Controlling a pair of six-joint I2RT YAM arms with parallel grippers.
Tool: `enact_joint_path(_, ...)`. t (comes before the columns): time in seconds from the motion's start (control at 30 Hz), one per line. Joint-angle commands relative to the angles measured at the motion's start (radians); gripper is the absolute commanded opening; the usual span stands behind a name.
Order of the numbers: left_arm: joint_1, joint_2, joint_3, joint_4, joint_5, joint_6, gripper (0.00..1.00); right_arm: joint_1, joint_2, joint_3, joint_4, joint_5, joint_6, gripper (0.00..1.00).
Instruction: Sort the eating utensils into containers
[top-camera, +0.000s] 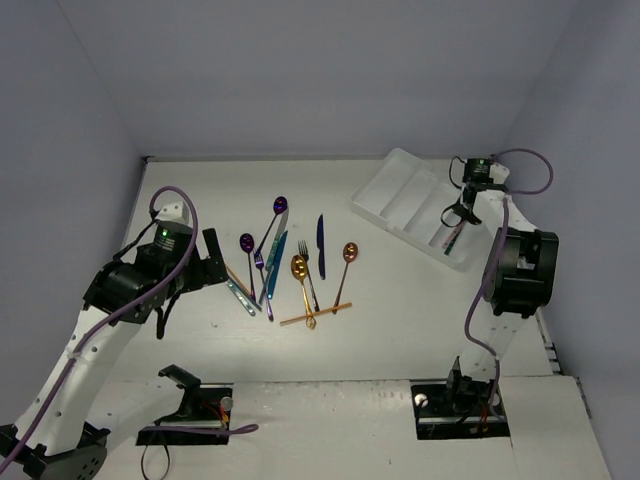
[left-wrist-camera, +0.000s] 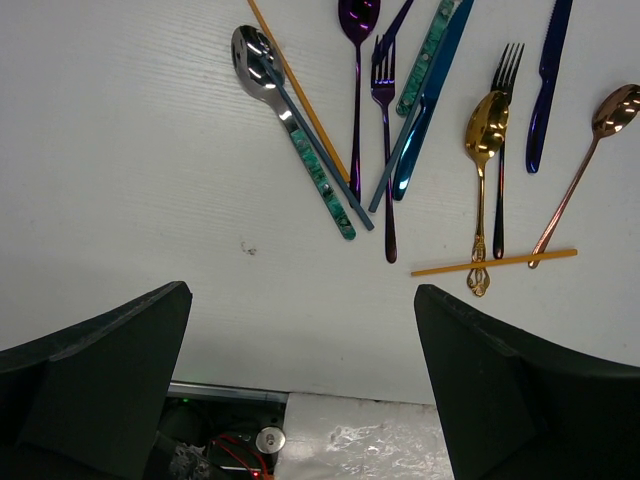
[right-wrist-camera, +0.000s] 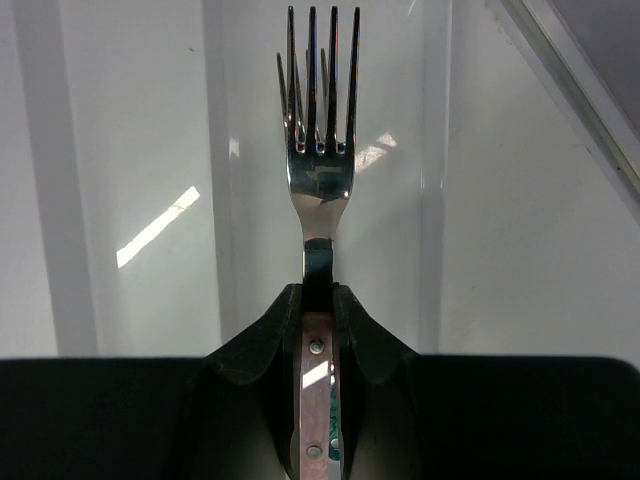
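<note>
We find the right gripper (right-wrist-camera: 318, 292) clamped on the handle of a silver fork (right-wrist-camera: 320, 170). Its tines point out over a compartment of the white cutlery tray (top-camera: 392, 165), which sits at the far right corner of the table (top-camera: 400, 320). The left gripper (left-wrist-camera: 300, 300) stands with fingers wide apart, holding nothing, just beside the remaining utensils (top-camera: 299, 268), which lie clustered mid-table.

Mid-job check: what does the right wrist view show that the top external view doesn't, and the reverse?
Right wrist only: the right gripper is shut on a silver fork with a riveted handle, tines clear. Top external only: the loose coloured utensils on the table and the open left gripper. Both: the fork held over the white plastic cutlery tray.
</note>
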Motion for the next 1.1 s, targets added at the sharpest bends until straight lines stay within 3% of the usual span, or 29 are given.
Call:
enact_joint_path(0.0, -0.005, -0.005, 0.005, 0.035, 0.001, 0.011, 0.94, -0.005, 0.007, 0.048, 0.031, 0.033, -0.012, 0.19)
enact_joint_path(0.23, -0.005, 0.004, 0.020, 0.034, 0.007, 0.025, 0.94, -0.002, -0.023, 0.053, 0.030, 0.011, -0.023, 0.42)
enact_joint_path(0.4, -0.005, 0.003, 0.022, 0.035, 0.009, 0.027, 0.94, 0.052, -0.128, 0.006, 0.029, -0.057, -0.037, 0.44)
enact_joint_path(0.7, -0.005, 0.027, 0.037, 0.037, 0.000, 0.048, 0.94, 0.506, -0.305, -0.092, 0.022, -0.060, -0.027, 0.41)
enact_joint_path(0.9, -0.005, 0.047, 0.057, 0.036, -0.005, 0.064, 0.94, 0.754, -0.278, -0.127, 0.022, -0.047, -0.005, 0.39)
enact_joint_path(1.07, -0.004, 0.050, 0.060, 0.035, -0.005, 0.070, 0.94, 0.884, -0.218, -0.142, 0.023, -0.073, 0.020, 0.38)
